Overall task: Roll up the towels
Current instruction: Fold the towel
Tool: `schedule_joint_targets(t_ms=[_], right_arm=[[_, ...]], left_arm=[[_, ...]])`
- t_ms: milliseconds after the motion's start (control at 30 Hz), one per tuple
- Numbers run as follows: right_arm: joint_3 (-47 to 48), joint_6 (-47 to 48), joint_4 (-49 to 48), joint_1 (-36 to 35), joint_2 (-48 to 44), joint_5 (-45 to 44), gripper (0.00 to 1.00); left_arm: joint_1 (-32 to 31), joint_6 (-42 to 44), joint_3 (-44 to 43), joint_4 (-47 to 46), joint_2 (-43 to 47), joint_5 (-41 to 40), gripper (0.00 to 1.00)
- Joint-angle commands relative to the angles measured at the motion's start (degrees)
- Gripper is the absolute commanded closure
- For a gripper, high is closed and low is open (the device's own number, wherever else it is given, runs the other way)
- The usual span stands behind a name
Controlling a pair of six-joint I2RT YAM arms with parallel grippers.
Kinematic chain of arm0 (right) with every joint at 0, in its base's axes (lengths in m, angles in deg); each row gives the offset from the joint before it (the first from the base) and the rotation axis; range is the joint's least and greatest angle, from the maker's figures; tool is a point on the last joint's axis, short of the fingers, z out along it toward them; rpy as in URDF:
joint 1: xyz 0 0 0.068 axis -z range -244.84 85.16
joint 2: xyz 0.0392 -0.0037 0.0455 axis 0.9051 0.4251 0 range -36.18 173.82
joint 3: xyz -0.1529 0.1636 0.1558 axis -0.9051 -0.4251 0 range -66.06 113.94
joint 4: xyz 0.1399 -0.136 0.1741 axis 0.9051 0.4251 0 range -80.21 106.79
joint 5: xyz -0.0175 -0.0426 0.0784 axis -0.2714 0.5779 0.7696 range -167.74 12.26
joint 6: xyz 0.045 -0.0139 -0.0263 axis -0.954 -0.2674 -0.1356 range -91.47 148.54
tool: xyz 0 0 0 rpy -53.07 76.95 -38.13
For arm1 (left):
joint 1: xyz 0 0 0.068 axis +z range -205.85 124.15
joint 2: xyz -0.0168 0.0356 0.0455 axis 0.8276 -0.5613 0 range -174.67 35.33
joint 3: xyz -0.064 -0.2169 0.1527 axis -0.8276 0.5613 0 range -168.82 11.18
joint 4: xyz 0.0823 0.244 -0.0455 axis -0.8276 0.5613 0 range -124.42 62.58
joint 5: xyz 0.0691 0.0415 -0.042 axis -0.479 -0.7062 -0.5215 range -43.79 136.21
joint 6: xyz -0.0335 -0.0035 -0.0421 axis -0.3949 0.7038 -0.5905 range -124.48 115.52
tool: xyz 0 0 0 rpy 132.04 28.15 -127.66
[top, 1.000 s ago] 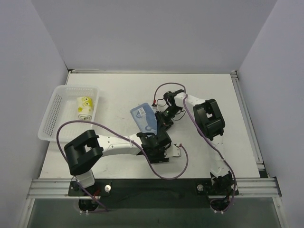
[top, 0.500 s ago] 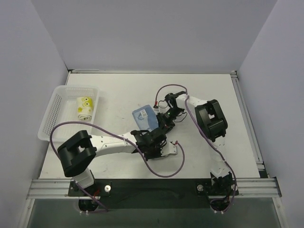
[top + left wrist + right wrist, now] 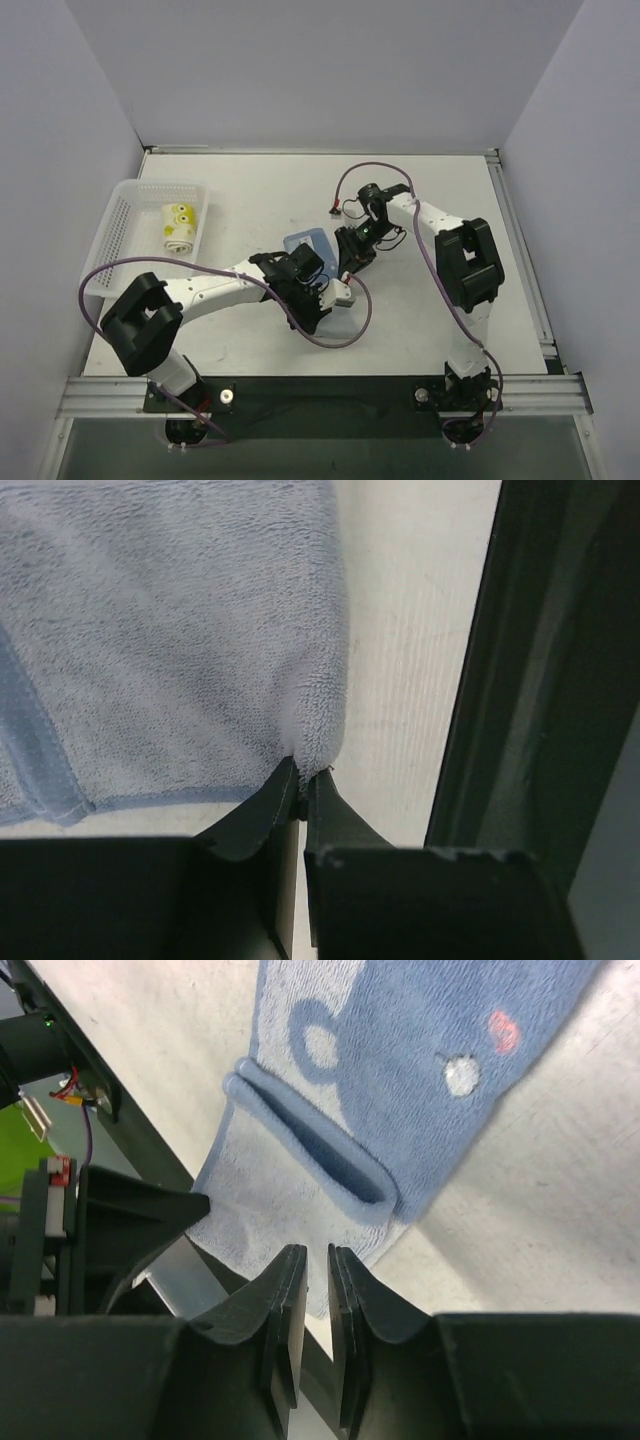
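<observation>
The blue towel (image 3: pixel 306 246) is lying on the table (image 3: pixel 250 190) near the middle of the overhead frame, and both arms are reaching in over its lower half. The left gripper (image 3: pixel 300 786) is sitting at the towel's edge. In its wrist view the two dark fingers are pressing together at the bottom centre of the frame, with a tuck of the fleecy hem pinched between their tips, and the cloth is puckering toward that point. The rest of the towel is spreading across the upper left of that view, with bare tabletop to its right.

The right gripper (image 3: pixel 310 1258) is hanging over a pale corner of the same towel, low in its wrist frame. Its fingers are standing only a narrow slit apart, and no cloth is showing between them, so it is gripping nothing. Above them a raised fold is running diagonally across the cloth, and darker blue print with a white dot and a pink dot is showing toward the upper right.

The cream towel (image 3: pixel 178 225) is lying as a roll inside the white mesh basket (image 3: pixel 125 240) at the left of the overhead frame, well apart from both grippers.
</observation>
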Motion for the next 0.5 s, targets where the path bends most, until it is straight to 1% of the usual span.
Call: schedule_joint_targets(t_ms=[0,67,133,200,233,333,400,433,467], right_arm=[[-2.02,1.68,2.34,1.19,-4.29,3.86,0.82],[-2.37,1.95,2.25,1.81,-5.17,5.10,0.78],[-1.59,2.39,2.34,1.90,-4.65,6.32,0.77],[-0.62,2.30,2.51,1.72,-3.60,6.33,0.77],[-0.18,2.30,2.69,1.55,-2.46,6.33,0.78],[0.26,2.30,2.60,2.16,-2.01,6.68,0.78],[0.00,2.83,2.51,2.69,-2.45,6.86,0.74],[-0.09,3.00,2.60,2.86,-2.45,7.12,0.70],[-0.18,3.00,2.51,3.65,-2.97,7.47,0.63]], left_arm=[[5.28,-1.09,-2.33,1.56,2.17,10.72,1.00],[7.41,-1.88,-2.68,1.65,1.82,14.49,0.99],[10.22,-2.41,-2.77,1.65,1.47,16.26,0.99],[12.07,-3.90,-3.48,1.65,0.24,18.72,0.99],[14.25,-4.34,-3.74,1.65,-0.29,19.95,0.99],[18.04,-5.49,-5.76,1.56,-2.40,23.73,0.99],[20.15,-6.98,-7.42,1.65,-4.24,26.88,0.99],[21.12,-7.59,-8.13,1.56,-5.12,27.86,0.99],[23.31,-9.08,-8.66,1.56,-7.30,28.92,0.99]])
